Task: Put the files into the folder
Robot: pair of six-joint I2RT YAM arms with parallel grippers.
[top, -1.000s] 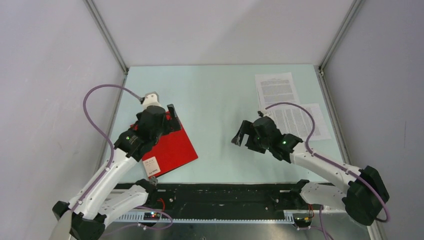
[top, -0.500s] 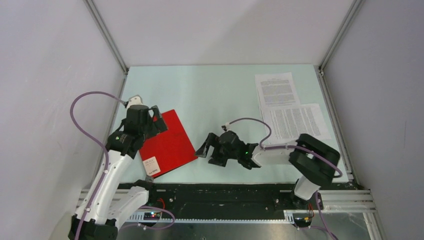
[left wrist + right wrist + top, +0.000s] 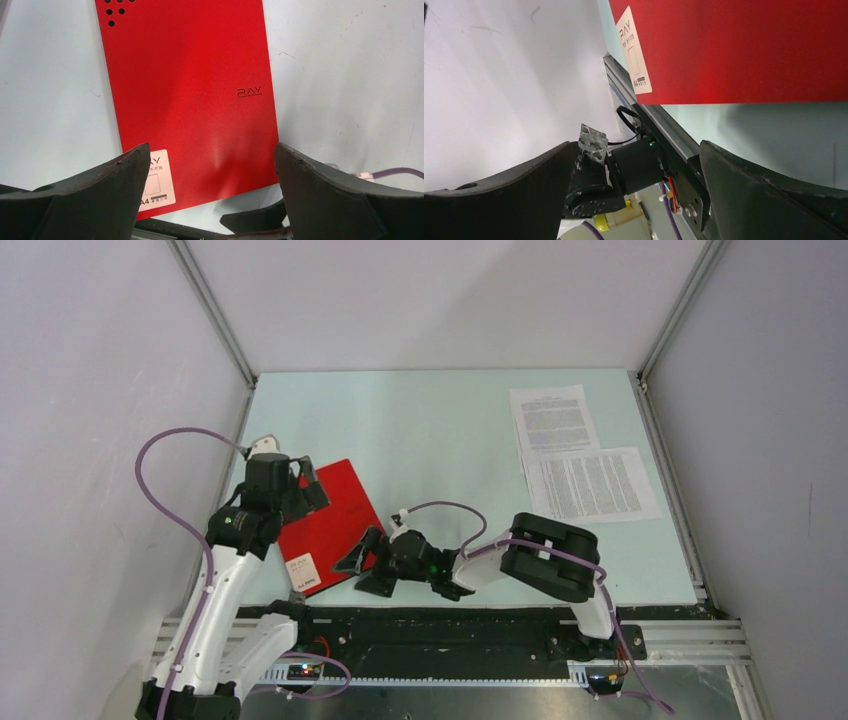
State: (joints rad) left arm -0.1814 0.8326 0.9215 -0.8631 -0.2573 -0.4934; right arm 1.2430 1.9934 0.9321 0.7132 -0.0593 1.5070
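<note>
Part of the red folder (image 3: pixel 340 525) is hiding under the left arm. It is lying closed at the near left of the pale green table (image 3: pixel 440 440), with white walls standing round. Two printed sheets (image 3: pixel 553 418) (image 3: pixel 597 483) are lying far right. The left gripper (image 3: pixel 210 152) is gaping wide above the folder, and the right gripper (image 3: pixel 362 570) is gaping wide beside its near corner.

Right claw (image 3: pixel 362 573) is sweeping over to the red folder (image 3: pixel 338 515), and left claw (image 3: pixel 303 495) is backing off.
The right claw is swinging leftward from the middle of the desk (image 3: pixel 450 430) and dropping low, arriving at the folder's near right edge with its arm folding back on itself. The left claw is drawing away toward the folder's left side, uncovering the far corner it was covering.
</note>
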